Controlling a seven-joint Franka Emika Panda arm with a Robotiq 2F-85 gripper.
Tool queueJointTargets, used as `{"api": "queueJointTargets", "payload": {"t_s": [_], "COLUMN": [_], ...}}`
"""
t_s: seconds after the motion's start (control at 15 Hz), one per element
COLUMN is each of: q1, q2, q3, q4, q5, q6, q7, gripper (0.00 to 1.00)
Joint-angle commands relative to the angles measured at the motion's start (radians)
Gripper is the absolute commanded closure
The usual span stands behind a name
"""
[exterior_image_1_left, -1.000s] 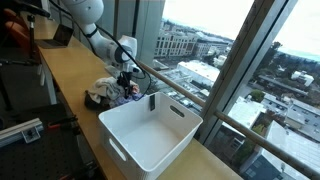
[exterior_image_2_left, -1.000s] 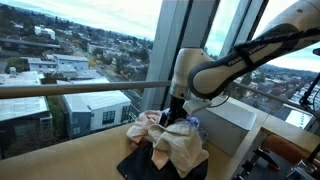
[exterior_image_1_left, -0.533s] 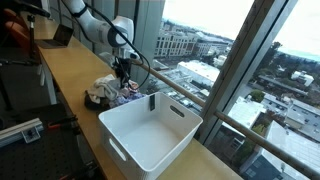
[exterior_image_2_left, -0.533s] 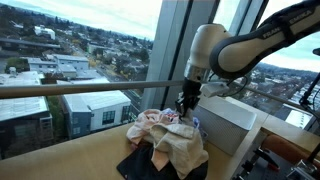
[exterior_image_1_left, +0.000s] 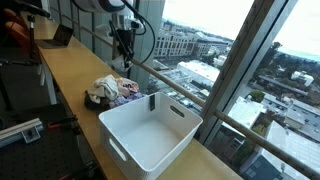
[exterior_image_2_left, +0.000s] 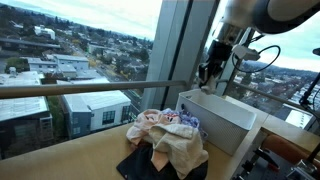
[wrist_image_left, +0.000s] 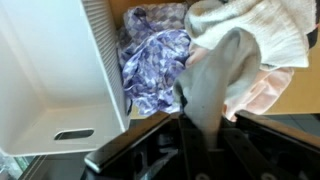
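The gripper (exterior_image_1_left: 125, 47) hangs clenched on a limp, plain grey cloth (wrist_image_left: 207, 88), which dangles in a soft fold above the pile of clothes (exterior_image_1_left: 112, 90), next to a purple patterned garment (wrist_image_left: 153, 60) and the white bin (exterior_image_1_left: 150, 135).

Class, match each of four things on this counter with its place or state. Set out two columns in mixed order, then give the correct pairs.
Column one:
1. bin
2. grey cloth
3. purple patterned cloth
4. gripper

Column two:
A. high over the counter, shut
B. white, standing on the counter
C. hangs from the gripper
D. lies in the pile next to the bin

Pairs: 1-B, 2-C, 3-D, 4-A
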Motion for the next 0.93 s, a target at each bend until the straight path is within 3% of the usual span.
{"api": "queueJointTargets", "payload": {"t_s": [0.0, 0.47, 0.53, 0.6, 0.87], "q1": [-0.074, -0.240, -0.256, -0.267, -0.277], "q2": [-0.086, -0.041, -0.029, -0.021, -0.053], "q3": [-0.018, -0.097, -0.107, -0.115, -0.121], "q4": [0.013, 0.084, 0.093, 0.098, 0.073], "q5": [-0.061, -0.084, -0.075, -0.074, -0.079], "q6": [-0.035, 0.008, 0.004, -0.002, -0.016], "q7": [-0.013, -0.077, -0.085, -0.090, -0.088], "gripper": [0.99, 0.99, 0.69, 0.68, 0.40]}}
